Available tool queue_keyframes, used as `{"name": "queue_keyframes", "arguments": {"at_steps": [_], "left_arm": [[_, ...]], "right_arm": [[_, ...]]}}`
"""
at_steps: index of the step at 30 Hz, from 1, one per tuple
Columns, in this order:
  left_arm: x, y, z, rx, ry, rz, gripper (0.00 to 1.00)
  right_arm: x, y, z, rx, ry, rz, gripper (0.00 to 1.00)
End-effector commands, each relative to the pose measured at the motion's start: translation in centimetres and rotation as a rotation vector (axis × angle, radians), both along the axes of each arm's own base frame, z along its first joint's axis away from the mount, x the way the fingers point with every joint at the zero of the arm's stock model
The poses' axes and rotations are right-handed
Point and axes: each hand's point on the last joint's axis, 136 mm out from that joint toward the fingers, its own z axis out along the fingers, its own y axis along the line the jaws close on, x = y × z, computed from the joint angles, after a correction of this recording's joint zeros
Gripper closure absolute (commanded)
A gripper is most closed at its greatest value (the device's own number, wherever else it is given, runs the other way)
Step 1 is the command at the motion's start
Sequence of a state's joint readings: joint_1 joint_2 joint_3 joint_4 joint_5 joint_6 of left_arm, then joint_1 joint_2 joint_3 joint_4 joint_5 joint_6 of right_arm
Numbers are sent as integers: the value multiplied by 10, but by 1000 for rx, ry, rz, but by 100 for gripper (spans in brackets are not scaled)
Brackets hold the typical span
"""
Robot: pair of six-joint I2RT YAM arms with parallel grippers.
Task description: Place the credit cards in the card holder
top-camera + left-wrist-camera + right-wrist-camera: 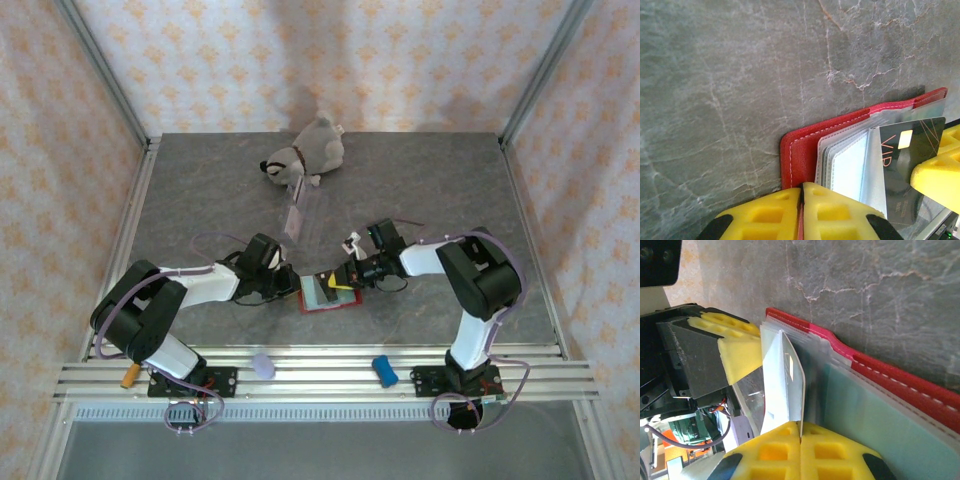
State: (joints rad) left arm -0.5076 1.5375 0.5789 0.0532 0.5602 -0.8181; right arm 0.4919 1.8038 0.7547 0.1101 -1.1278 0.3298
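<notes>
Across most of the top view: grey veined tabletop (200, 190), walled in patterned fabric, with both arms reaching in from the bottom edge to meet just below centre. Toward the upper centre, well apart from the work: grey plush toy (305, 155), and a clear plastic case (297, 215) just below it. Neither needed for this step, by the look of it.

Just below centre, between the two arms: red card holder (322, 298), lying open with its cover flat on the stone and its pockets facing up. At lower right of the left wrist view, clear and blue-grey sleeves fanning up off the red leather.

At the bottom edge of the left wrist view: left claw (801, 194), fingers together and clamped on the near edge of the red cover. Probably there as an anchor, to stop the holder sliding or folding shut while taking a card.

At the bottom of the right wrist view: right claw (801, 426), fingers together, pinching one long side of a credit card (910, 160), dark, marked VIP, with a yellow chip. Gripped by a long side, leaving the opposite side to lead into a sleeve. Free side already among the fanned pockets; impossible to tell whether inside one or merely resting against them. Judged as mid-insertion, with alignment to a single sleeve mouth the delicate part.
</notes>
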Motion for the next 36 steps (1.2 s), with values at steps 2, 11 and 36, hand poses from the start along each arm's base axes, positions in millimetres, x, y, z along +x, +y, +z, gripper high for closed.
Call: {"name": "queue_keyframes", "arguments": {"at_steps": [2,11,36], "left_arm": [[0,18,-12,66,-9,49,89],[3,15,-12,58,-13,38,89],[3,12,-19,44,2,36,90]], "right_arm": [[-5,-18,-10,-82,26,-54,100],[-12,-18,-8,-68,56,-33,100],[1,10,3,14,56,-34,91]]}}
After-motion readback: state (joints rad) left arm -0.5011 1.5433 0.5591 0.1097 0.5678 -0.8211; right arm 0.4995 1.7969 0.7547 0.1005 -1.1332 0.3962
